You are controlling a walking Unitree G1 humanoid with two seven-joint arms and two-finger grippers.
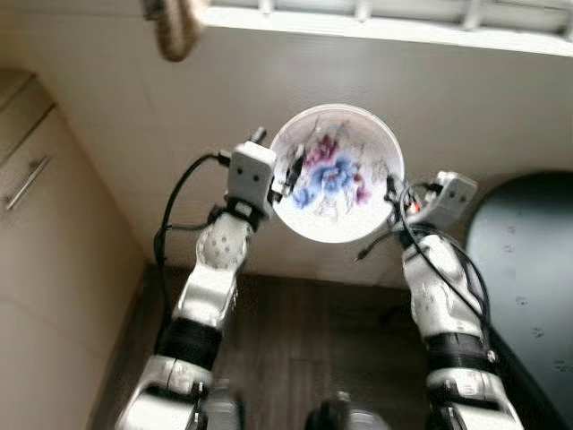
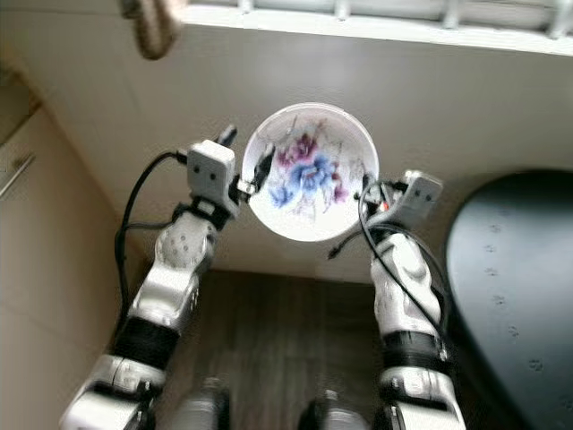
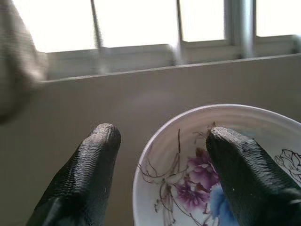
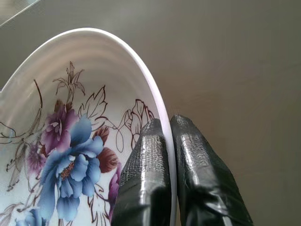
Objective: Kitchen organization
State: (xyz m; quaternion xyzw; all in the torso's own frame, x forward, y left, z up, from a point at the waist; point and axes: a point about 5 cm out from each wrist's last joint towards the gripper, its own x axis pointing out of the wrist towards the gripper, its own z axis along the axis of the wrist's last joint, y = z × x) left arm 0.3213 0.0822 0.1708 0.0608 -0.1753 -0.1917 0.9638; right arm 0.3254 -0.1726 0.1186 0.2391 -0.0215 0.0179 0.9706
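Plate: a white plate (image 1: 337, 175) with blue and purple flowers painted inside is held up in the air between the two arms, its painted face turned toward the robot's head, in front of a pale wall.
Right gripper: the right gripper (image 4: 170, 136) is at the plate's right edge; its two black fingers (image 4: 143, 179) are pressed together on the rim, one on the painted inner face and one behind, pinching the plate.
Left gripper: the left gripper (image 3: 162, 141) is at the plate's left edge; its fingers (image 3: 87, 174) are spread wide, one lying over the flowered inner face and the other standing clear of the rim on the outside, not closed on it.
Wall and window: the wall (image 1: 134, 107) runs behind the plate, with a bright window (image 3: 136, 21) and its ledge above.
Cupboard: a beige cupboard (image 1: 54, 251) with a bar handle stands to the robot's left.
Floor: dark wood flooring (image 1: 304, 349) lies below the arms.
Dark surface: a dark rounded surface (image 1: 524, 269) sits at the robot's right.
Hanging object: something brown and blurred (image 1: 175, 27) hangs at the top left; I cannot tell what it is.
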